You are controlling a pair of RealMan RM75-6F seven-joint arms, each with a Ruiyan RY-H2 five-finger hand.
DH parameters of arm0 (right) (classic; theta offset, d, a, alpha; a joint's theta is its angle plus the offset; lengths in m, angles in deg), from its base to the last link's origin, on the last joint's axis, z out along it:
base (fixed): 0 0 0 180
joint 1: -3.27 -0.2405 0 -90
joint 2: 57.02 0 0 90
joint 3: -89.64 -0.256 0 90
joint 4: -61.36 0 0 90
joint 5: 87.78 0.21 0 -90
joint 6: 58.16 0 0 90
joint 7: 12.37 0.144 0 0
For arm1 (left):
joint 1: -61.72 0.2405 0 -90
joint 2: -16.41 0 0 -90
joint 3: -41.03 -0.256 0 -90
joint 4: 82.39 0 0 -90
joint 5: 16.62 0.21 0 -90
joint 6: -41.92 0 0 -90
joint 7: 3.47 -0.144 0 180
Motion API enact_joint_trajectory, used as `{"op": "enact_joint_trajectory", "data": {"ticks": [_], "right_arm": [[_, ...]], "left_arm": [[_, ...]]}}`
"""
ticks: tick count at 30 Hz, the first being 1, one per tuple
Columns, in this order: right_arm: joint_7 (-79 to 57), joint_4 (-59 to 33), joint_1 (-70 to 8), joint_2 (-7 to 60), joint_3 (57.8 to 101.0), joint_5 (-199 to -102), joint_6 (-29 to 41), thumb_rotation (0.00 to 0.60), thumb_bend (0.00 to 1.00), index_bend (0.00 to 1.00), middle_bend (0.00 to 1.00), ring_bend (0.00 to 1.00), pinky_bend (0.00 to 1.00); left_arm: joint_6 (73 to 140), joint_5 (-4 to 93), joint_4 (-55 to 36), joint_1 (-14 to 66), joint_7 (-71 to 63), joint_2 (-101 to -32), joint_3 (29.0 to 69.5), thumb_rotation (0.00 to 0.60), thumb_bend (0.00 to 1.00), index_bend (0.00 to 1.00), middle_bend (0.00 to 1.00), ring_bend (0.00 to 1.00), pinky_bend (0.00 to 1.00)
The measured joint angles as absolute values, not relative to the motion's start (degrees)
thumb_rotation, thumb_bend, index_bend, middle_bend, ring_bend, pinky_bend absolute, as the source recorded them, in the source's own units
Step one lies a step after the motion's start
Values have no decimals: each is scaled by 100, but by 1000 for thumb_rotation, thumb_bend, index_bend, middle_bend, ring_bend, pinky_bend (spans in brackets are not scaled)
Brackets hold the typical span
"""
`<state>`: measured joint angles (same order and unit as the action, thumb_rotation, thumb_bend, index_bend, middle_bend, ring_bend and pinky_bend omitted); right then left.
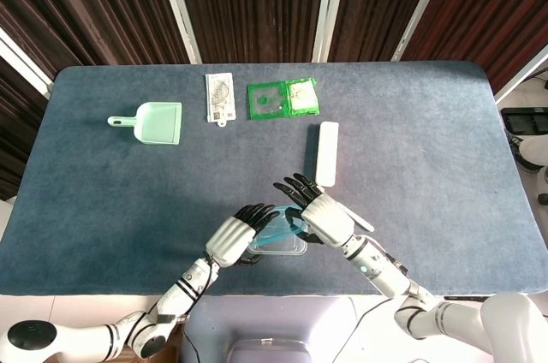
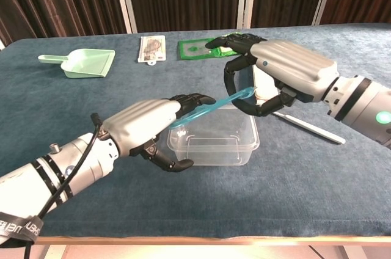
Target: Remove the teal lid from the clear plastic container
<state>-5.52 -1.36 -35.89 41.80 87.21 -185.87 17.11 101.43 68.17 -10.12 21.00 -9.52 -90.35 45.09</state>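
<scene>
The teal lid [image 2: 211, 108] [image 1: 279, 224] is off the clear plastic container [image 2: 214, 144] [image 1: 282, 248] and hangs tilted above it, far end higher. My left hand [image 2: 143, 127] [image 1: 232, 239] grips the lid's near end, fingers on top and thumb beneath. My right hand [image 2: 276, 77] [image 1: 318, 210] curves around the lid's far end with fingers and thumb partly closed. The container stands empty on the blue table near the front edge.
A mint dustpan [image 1: 154, 121] [image 2: 82, 62] lies at the back left. A white packet [image 1: 221, 98] and a green packet [image 1: 283, 98] lie at the back middle. A long white box [image 1: 326, 153] and a thin white stick [image 2: 308, 127] lie beside my right hand.
</scene>
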Motion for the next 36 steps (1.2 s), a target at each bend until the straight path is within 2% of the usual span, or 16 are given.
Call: {"op": "enact_joint_trajectory", "data": {"ticks": [2, 6, 11, 36], "right_arm": [[-617, -246, -3572, 4153, 8662, -18552, 1756, 600, 645, 757, 196, 0, 0], [-662, -411, -3558, 4089, 8556, -18536, 1908, 600, 645, 757, 201, 0, 0], [-661, -484, -3544, 4039, 8496, -18598, 2101, 600, 646, 757, 203, 0, 0], [64, 350, -3450, 4057, 8558, -18706, 2514, 600, 645, 758, 210, 8, 0]], "left_arm": [[10228, 6962, -992, 2090, -891, -9011, 4475, 600, 350, 0, 79, 12, 310], [10372, 7210, -946, 2076, -735, -8943, 4388, 600, 348, 0, 46, 0, 110], [10474, 7345, -946, 2078, -666, -8885, 4325, 600, 340, 0, 3, 0, 9], [10925, 7775, -1979, 2050, 291, -9154, 4229, 600, 284, 0, 0, 0, 0]]}}
